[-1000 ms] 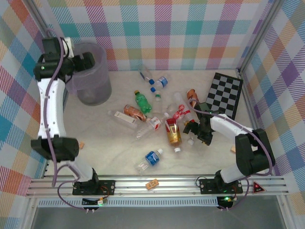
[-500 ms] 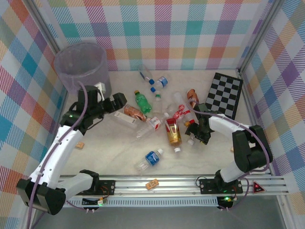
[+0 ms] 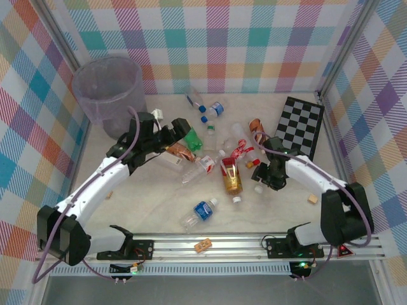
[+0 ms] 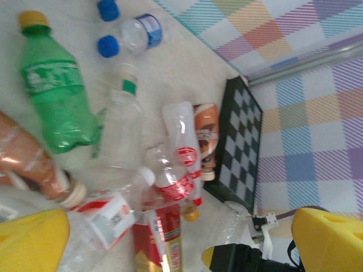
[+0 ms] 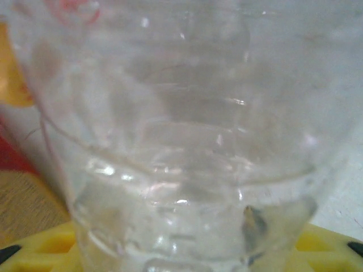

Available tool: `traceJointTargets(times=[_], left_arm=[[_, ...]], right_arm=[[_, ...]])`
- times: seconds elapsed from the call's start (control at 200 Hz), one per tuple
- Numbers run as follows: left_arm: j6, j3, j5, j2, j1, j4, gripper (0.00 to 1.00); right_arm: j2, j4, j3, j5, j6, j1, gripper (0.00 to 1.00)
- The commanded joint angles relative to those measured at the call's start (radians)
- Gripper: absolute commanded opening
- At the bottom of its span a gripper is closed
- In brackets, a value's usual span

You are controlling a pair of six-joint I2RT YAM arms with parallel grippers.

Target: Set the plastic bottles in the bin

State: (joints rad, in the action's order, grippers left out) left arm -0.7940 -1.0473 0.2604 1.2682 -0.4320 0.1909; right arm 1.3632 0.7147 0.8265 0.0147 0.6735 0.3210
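Plastic bottles (image 3: 230, 175) lie scattered on the surface (image 3: 146, 203) to the right of the bin (image 3: 105, 95), which stands upright. Just right of the bin, we see our left jaws hanging wide apart above the green bottle (image 4: 54, 96). Well right of the bin, 1 clear bottle (image 5: 181, 141) sits between our right jaws, though we cannot tell whether they are clamped on it.

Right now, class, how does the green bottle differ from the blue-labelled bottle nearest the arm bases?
The green bottle is tinted green and yellow-capped; the blue-labelled bottle is clear. The green bottle lies farther back; the blue-labelled bottle lies nearer the front. Both lie on their sides.
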Motion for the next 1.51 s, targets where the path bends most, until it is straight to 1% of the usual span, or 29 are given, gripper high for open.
traceJointTargets(times=[0.0, 0.06, 0.135, 0.16, 0.215, 0.265, 0.36, 0.445, 0.515, 0.645, 0.78, 0.835, 1.09, 1.19, 1.345, 1.5], left_arm=[[-0.062, 0.002, 0.063, 0.039, -0.032, -0.127, 1.0], [-0.061, -0.006, 0.055, 0.05, -0.047, -0.118, 1.0], [-0.073, 0.009, 0.043, 0.05, -0.071, -0.158, 1.0], [-0.09, 0.016, 0.048, 0.051, -0.078, -0.184, 1.0], [-0.13, 0.028, 0.078, 0.061, -0.091, -0.248, 1.0], [-0.139, 0.021, 0.084, 0.07, -0.109, -0.269, 1.0], [-0.105, -0.033, 0.072, 0.098, -0.148, -0.218, 1.0], [-0.096, -0.058, 0.081, 0.131, -0.175, -0.213, 1.0], [-0.12, -0.048, 0.086, 0.153, -0.192, -0.251, 1.0], [-0.169, -0.017, 0.086, 0.172, -0.213, -0.346, 1.0], [-0.175, -0.038, 0.098, 0.201, -0.234, -0.355, 1.0], [-0.176, -0.046, 0.103, 0.215, -0.244, -0.354, 0.98], [-0.197, -0.049, 0.11, 0.243, -0.257, -0.388, 0.75], [-0.192, -0.066, 0.113, 0.256, -0.256, -0.382, 0.64], [-0.189, -0.067, 0.117, 0.268, -0.254, -0.384, 0.58], [-0.166, -0.066, 0.099, 0.255, -0.248, -0.349, 0.54]], right_arm=[[-0.113, -0.002, 0.044, 0.143, -0.144, 0.004, 0.58], [-0.155, -0.041, 0.065, 0.254, -0.195, 0.004, 0.58], [-0.18, -0.148, 0.082, 0.435, -0.241, 0.004, 0.46], [-0.178, -0.178, 0.093, 0.485, -0.252, 0.009, 0.44], [-0.153, -0.218, 0.126, 0.573, -0.297, 0.024, 0.42], [-0.117, -0.217, 0.164, 0.605, -0.366, 0.053, 0.42], [-0.06, -0.203, 0.228, 0.62, -0.468, 0.11, 0.43], [-0.02, -0.26, 0.255, 0.693, -0.477, 0.126, 0.44], [0.005, -0.301, 0.275, 0.747, -0.472, 0.142, 0.44], [0.03, -0.335, 0.297, 0.771, -0.462, 0.171, 0.44], [0.05, -0.371, 0.299, 0.795, -0.442, 0.179, 0.45], [0.054, -0.385, 0.298, 0.804, -0.434, 0.178, 0.45], [0.055, -0.432, 0.3, 0.837, -0.394, 0.178, 0.48], [0.064, -0.423, 0.309, 0.829, -0.395, 0.179, 0.5], [0.088, -0.393, 0.335, 0.819, -0.395, 0.177, 0.58], [0.078, -0.304, 0.372, 0.765, -0.436, 0.175, 0.64]])
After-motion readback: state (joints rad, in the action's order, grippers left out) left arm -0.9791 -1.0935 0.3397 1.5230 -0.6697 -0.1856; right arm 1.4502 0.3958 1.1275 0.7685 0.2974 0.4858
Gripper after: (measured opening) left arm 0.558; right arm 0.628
